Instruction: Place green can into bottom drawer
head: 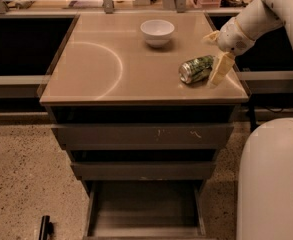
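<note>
The green can (197,69) lies on its side near the right front of the cabinet top (111,69), its silver end facing left. My gripper (213,54) is at the can's right end, fingers spread: one cream finger (220,70) reaches down just right of the can, the other (211,36) sits behind it. The can rests on the top and is not lifted. The bottom drawer (145,209) is pulled out below, a shallow grey-brown tray with nothing visible in it.
A white bowl (157,32) stands at the back middle of the top. Two upper drawers (141,136) with flat grey fronts are partly out above the bottom one. My white base (273,184) fills the lower right. A dark object (45,228) lies on the speckled floor.
</note>
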You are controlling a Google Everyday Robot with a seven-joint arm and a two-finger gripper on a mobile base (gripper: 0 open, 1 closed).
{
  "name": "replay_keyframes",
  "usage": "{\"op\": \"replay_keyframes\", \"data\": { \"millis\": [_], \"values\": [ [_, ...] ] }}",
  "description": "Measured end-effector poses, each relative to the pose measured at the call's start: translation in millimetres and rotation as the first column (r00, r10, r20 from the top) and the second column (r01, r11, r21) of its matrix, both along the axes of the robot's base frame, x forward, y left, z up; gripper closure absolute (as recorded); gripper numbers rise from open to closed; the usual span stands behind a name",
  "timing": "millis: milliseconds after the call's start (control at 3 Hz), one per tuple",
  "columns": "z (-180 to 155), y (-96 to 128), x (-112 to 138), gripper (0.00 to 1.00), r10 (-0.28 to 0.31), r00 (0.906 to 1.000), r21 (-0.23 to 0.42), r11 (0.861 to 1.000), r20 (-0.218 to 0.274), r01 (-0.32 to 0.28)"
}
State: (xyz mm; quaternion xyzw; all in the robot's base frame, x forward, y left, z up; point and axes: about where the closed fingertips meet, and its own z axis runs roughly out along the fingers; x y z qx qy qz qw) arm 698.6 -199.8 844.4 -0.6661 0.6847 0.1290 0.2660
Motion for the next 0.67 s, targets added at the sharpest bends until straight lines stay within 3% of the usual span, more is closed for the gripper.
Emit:
{"op": "replay_keyframes", "data": {
  "millis": [333,667],
  "values": [
    [-9.6,6.4,3.3,0.0,0.007,0.9999,0.031,1.0,-0.011,-0.006],
    [-10.6,7.5,5.0,0.18,0.005,0.9999,0.032,0.999,-0.009,-0.005]
  ]
}}
